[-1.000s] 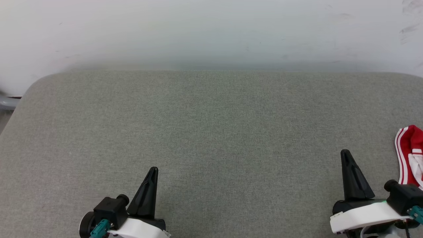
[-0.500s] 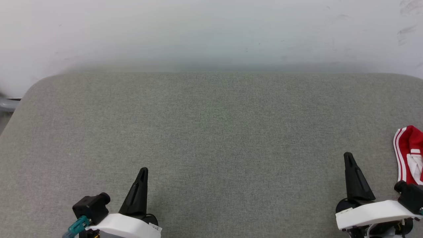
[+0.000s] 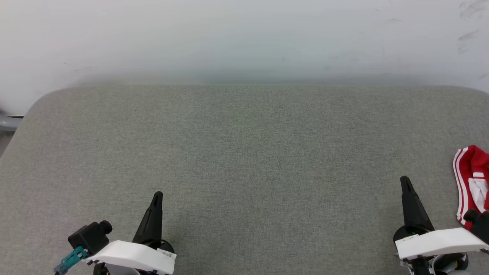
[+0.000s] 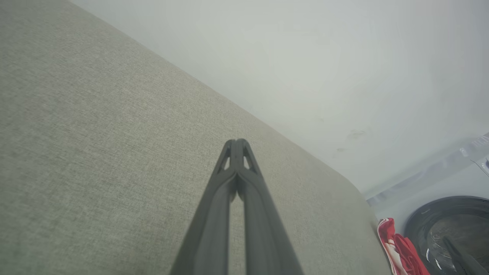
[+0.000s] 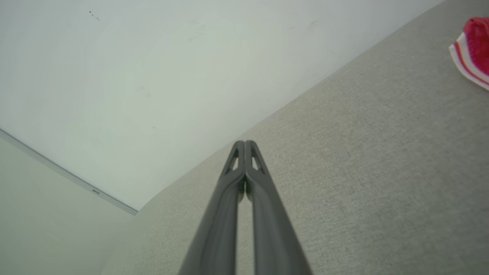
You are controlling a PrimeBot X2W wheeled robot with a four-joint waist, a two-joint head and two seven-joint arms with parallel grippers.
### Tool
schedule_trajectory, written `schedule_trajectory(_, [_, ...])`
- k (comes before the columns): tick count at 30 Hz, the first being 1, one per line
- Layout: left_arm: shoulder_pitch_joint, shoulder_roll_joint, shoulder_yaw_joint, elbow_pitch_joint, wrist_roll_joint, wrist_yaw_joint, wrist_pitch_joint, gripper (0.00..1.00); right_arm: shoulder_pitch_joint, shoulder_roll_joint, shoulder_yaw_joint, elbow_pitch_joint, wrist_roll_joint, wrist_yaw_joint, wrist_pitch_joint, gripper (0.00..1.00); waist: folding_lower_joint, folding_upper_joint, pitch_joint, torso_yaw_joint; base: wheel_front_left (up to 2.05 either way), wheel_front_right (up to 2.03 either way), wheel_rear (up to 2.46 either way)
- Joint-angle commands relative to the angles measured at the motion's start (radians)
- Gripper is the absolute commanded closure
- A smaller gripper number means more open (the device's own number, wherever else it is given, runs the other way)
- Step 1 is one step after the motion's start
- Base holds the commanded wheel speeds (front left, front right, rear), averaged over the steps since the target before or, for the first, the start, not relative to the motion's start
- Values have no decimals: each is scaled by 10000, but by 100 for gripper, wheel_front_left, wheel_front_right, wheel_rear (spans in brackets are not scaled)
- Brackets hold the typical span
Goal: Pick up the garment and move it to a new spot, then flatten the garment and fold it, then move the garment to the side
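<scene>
The garment point(image 3: 471, 179), red with white striped trim, lies bunched at the far right edge of the grey fabric table point(image 3: 244, 152), partly cut off by the frame. A corner of the garment point(image 5: 473, 49) shows at the upper right of the right wrist view, and the garment point(image 4: 399, 250) also shows at the lower right of the left wrist view. My right gripper point(image 3: 405, 180) hovers just left of the garment, shut and empty. At the lower left my left gripper point(image 3: 157, 195) is shut too, with nothing held. Both pairs of fingertips point(image 4: 237, 143) point(image 5: 244, 144) touch.
A pale wall point(image 3: 244, 38) rises behind the table's far edge. A grey pipe end point(image 3: 7, 122) sits off the table's left corner. A dark round bin point(image 4: 450, 229) stands beyond the table's right end in the left wrist view.
Both arms are still at the bottom of the head view. The left gripper has shifted left, the right slightly right and down. The garment has not moved.
</scene>
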Motion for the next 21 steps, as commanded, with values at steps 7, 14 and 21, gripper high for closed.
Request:
schedule_trajectory(7, [-353, 78, 168, -17, -1283, 0, 253, 100, -315, -95, -75, 5, 1189, -2, 290, 100, -1, 0, -31, -18, 0, 0, 0])
schedule_trajectory(14, [-418, 96, 271, 51, -2079, 0, 439, 100, -366, -100, -114, 80, 1924, -2, 475, 100, -1, 0, -56, -32, 0, 0, 0])
schedule_trajectory(21, [-490, 111, 384, 129, -2948, 0, 641, 100, -419, -103, -163, 163, 2732, -3, 698, 100, -1, 0, -85, -48, 0, 0, 0])
